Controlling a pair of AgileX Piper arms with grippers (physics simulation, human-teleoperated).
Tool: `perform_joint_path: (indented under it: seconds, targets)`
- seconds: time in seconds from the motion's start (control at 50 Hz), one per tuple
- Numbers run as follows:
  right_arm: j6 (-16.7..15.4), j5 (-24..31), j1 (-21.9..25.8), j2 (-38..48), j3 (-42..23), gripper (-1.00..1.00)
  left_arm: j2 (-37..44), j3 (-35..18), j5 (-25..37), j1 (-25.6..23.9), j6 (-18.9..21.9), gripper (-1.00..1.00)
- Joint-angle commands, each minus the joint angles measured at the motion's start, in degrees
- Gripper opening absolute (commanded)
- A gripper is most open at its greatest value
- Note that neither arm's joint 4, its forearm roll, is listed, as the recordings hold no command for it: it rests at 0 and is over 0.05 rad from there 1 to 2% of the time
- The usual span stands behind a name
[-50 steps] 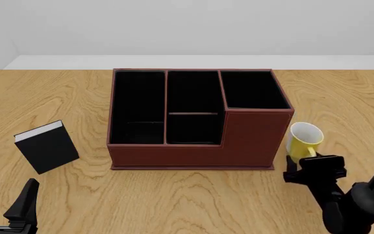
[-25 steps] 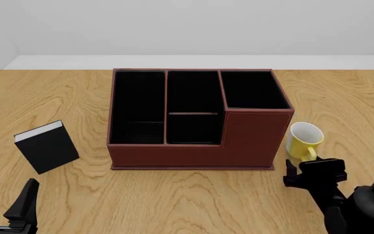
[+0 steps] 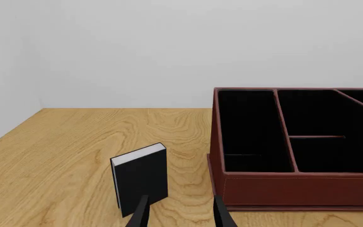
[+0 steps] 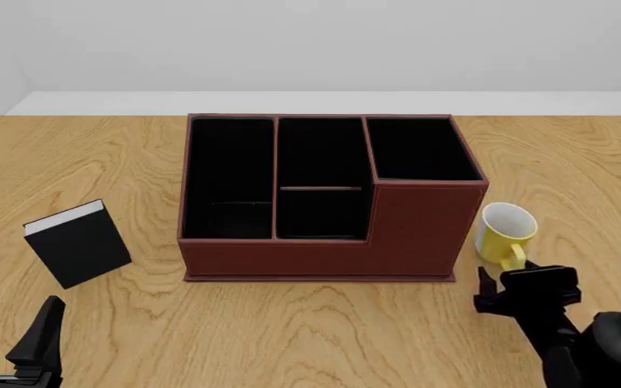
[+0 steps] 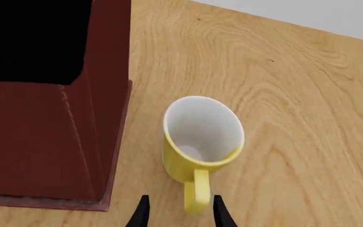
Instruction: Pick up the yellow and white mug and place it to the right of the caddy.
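Right pincer (image 5: 177, 213) open astride mug (image 5: 202, 139) handle, only wrist view shows it

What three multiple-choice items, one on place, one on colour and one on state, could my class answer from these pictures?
1. Where does the yellow and white mug stand?
A. right of the caddy
B. inside the caddy
C. on the black book

2. What colour is the mug's handle?
A. white
B. yellow
C. black

3. How does the mug stand?
A. on its side
B. upside down
C. upright on the table

Answers:
1. A, as the front view shows it by the caddy's right wall.
2. B, as the right wrist view shows a yellow loop, lying between the jaws of the right gripper.
3. C, as its open white inside faces up.
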Motion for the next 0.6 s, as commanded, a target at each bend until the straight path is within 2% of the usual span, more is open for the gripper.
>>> perform_joint_path:
  seconds: [0.02, 0.48, 0.6]
  targets:
    - [-0.41, 0.0, -0.48, -1.48, 1.57, 1.0, 0.0, 0.0, 0.0, 0.0, 0.0, 1.0]
    - [-1.2, 0.0, -0.75, -8.11, 7.53, 1.0, 0.0, 0.0, 0.0, 0.0, 0.0, 1.0]
    - [-1.46, 0.0, -0.55, -12.48, 10.87, 1.0, 0.0, 0.0, 0.0, 0.0, 0.0, 1.0]
